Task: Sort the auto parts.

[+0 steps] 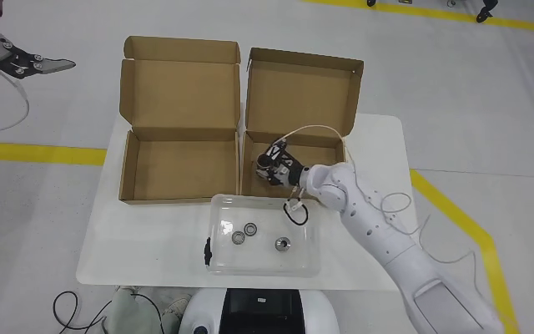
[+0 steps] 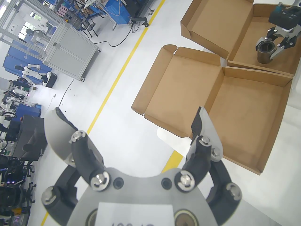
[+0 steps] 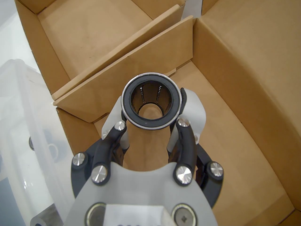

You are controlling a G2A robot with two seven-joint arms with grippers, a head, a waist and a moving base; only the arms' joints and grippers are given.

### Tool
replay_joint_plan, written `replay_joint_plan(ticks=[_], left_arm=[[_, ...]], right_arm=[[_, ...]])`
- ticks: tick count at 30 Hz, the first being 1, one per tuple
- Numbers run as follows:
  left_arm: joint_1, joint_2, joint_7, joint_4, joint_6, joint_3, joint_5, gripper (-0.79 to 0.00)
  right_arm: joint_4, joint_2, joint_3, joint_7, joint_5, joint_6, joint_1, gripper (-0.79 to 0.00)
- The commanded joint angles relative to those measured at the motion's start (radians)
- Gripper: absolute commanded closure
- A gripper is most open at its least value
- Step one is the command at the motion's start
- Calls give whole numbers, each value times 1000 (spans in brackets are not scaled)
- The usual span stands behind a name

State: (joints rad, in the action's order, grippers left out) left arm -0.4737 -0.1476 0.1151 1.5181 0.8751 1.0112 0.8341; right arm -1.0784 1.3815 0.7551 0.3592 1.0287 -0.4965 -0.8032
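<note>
linear bearing (image 3: 151, 121) upright in right claw (image 3: 152, 106), inside a cardboard box (image 3: 237, 147)

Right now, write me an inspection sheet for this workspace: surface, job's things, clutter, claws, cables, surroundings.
Surface: white rectangular table carrying two boxes and a bin.
Job's things: dark metal cylindrical bearing inside the right open brown cardboard box; left open brown cardboard box beside it; three small round metal parts in the clear plastic bin.
Clutter: nothing seen.
Claws: right claw shut on the bearing; left claw open, beyond the table's edge over the floor.
Cables: white cable arcing over the right box; black cable loop at the bin's corner.
Surroundings: yellow floor tape; blue workshop racks farther off.
</note>
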Motion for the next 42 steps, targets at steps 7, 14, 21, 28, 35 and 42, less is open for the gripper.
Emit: replay_joint_plan(ticks=[7, 14, 21, 28, 35, 42], left_arm=[[0, 0, 0, 0, 0, 0, 0, -785], [0, 0, 0, 0, 0, 0, 0, -785], [0, 0, 0, 0, 0, 0, 0, -785], [0, 0, 0, 0, 0, 0, 0, -785], [0, 0, 0, 0, 0, 0, 0, -785], [0, 0, 0, 0, 0, 0, 0, -785]], right_arm=[[38, 17, -16, 14, 6, 37, 19, -28], [62, 28, -26, 10, 19, 46, 27, -308], [53, 31, -21, 19, 29, 45, 24, -545], [-16, 19, 12, -1, 51, 37, -2, -594], [-220, -18, 82, 41, 110, 3, -79, -613], [-476, -66, 182, 106, 143, -65, -216, -631]])
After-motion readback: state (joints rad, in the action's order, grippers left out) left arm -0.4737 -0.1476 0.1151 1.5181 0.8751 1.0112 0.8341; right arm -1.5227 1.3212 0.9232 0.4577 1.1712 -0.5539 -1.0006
